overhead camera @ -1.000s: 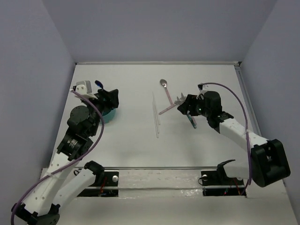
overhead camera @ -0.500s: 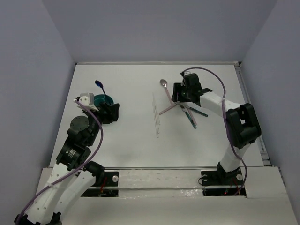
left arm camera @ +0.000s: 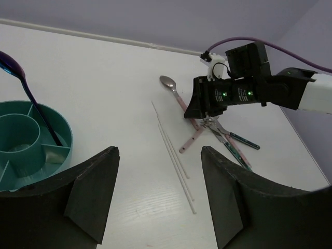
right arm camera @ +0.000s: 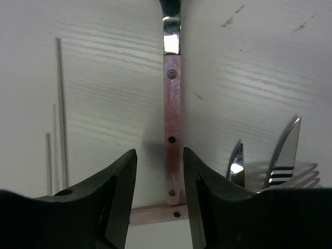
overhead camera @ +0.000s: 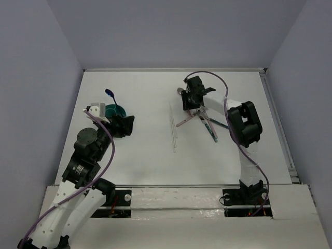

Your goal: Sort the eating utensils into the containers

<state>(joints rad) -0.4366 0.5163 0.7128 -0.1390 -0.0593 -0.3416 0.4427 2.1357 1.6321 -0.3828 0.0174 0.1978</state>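
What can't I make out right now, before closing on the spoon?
- Spoon bowl: right wrist view, cut off by top edge. Its handle: top view, mostly under right claw.
- Fork handle: right wrist view, behind right claw.
- Cup near side: left wrist view, behind left claw.

Teal cup (left arm camera: 15, 132), iridescent blue-purple spoon (left arm camera: 13, 66), pink-handled silver spoon (right arm camera: 172, 129).

pink-handled spoon (right arm camera: 172, 104) bowl cut off at top edge, teal cup (left arm camera: 15, 124) cropped at left edge

left gripper (left arm camera: 158, 176) agape, held high | right gripper (right arm camera: 158, 176) parted (pointing straight down), stretched far forward
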